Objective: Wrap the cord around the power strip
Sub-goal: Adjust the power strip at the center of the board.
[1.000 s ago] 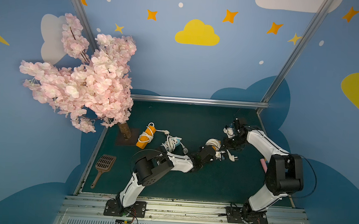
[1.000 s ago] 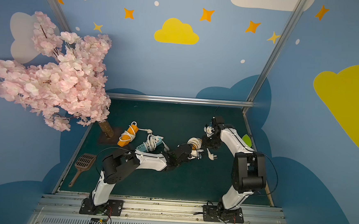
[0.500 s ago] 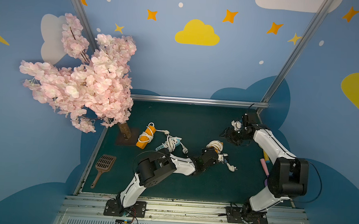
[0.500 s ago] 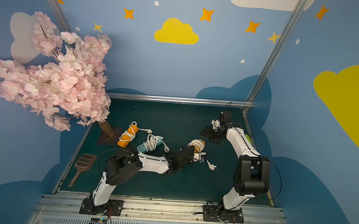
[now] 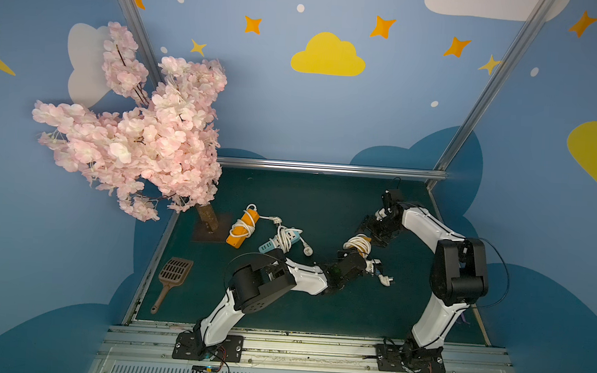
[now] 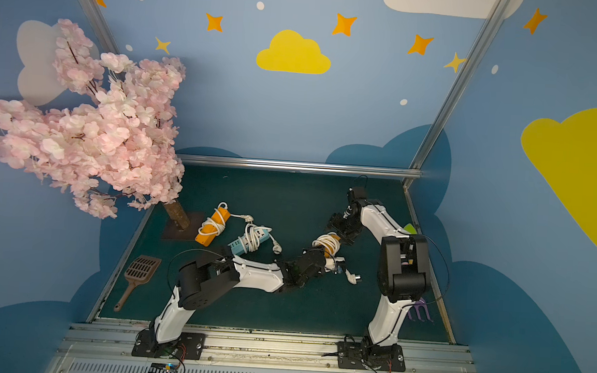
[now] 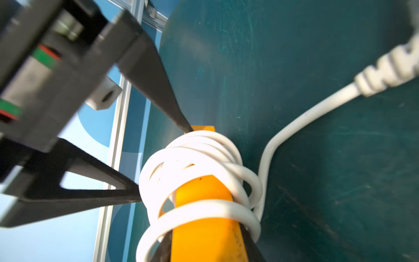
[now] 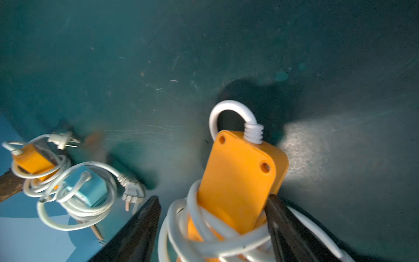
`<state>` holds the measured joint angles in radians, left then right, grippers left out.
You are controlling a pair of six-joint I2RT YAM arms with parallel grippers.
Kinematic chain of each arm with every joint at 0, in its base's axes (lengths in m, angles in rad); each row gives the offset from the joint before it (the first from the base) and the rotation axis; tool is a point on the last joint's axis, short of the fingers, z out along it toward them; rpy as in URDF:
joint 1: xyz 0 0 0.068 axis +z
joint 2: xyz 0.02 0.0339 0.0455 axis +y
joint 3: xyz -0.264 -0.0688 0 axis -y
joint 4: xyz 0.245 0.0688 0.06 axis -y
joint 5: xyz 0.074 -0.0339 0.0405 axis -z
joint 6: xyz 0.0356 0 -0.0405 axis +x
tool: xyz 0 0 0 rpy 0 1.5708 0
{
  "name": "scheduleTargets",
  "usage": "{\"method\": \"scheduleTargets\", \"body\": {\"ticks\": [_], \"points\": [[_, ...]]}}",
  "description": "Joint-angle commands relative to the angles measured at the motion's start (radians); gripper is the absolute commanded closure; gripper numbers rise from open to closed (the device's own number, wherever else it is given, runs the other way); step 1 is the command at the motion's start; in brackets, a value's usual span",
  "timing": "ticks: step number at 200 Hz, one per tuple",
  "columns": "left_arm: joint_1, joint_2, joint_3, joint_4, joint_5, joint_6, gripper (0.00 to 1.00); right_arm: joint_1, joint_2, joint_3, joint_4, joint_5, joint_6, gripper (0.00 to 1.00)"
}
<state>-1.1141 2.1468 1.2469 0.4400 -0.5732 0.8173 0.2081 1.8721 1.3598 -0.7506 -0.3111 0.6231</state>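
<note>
1. Dark green table mat [image 5: 324, 203]: work is being done right of its middle.
2. Right gripper [image 8: 213, 198]: the jaws are being held wide, straddling the strip's cord-exit end. One finger is touching its side and the other is standing apart, so nothing is being gripped. A second ago the jaws were being kept narrower, close by the coils.
3. Left gripper [image 7: 206, 246]: the jaws are being kept narrow, pressed on both sides of the strip's other end. The strip is judged to be carried by this arm alone.
4. Orange rectangular plastic power strip [image 8: 240, 177]: it is being held between the two grippers, apparently lifted off the mat.
5. White round cord [image 7: 204, 158]: several turns are being seen round the strip's middle, with a short tail trailing away.
6. White plug [image 5: 386, 280]: it is lying on the mat near the left gripper, farther from the strip than a second ago. Winding is judged nearly done, with only the tail being left loose.
</note>
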Motion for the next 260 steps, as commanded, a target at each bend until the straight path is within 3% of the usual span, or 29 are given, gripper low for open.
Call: {"method": "scheduleTargets", "body": {"ticks": [1,34,69,114,141,167,201,221,260], "points": [[-0.017,0.050,-0.009,-0.189,0.099,-0.036,0.58,0.038,0.062,-0.010,-0.073,0.023,0.011,0.24],[-0.014,0.032,0.004,-0.214,0.104,-0.061,0.49,0.046,0.040,-0.034,-0.072,0.072,0.011,0.21],[-0.012,-0.032,0.041,-0.317,0.107,-0.133,0.38,0.018,0.023,-0.129,0.088,0.030,0.041,0.32],[-0.024,-0.206,0.019,-0.513,0.251,-0.327,0.33,0.005,-0.048,-0.226,0.321,-0.019,0.060,0.47],[-0.022,-0.294,-0.009,-0.619,0.387,-0.505,0.33,0.005,-0.098,-0.303,0.467,-0.038,0.090,0.49],[0.044,-0.377,-0.033,-0.666,0.518,-0.804,0.33,0.014,-0.166,-0.420,0.708,-0.049,0.126,0.49],[0.148,-0.384,-0.042,-0.612,0.543,-1.128,0.30,0.014,-0.186,-0.498,0.940,-0.076,0.174,0.49],[0.159,-0.326,0.005,-0.592,0.574,-1.191,0.25,0.020,-0.188,-0.498,0.966,-0.095,0.177,0.49],[0.180,-0.215,0.045,-0.533,0.593,-1.331,0.25,0.020,-0.178,-0.522,0.993,-0.129,0.197,0.49]]}}
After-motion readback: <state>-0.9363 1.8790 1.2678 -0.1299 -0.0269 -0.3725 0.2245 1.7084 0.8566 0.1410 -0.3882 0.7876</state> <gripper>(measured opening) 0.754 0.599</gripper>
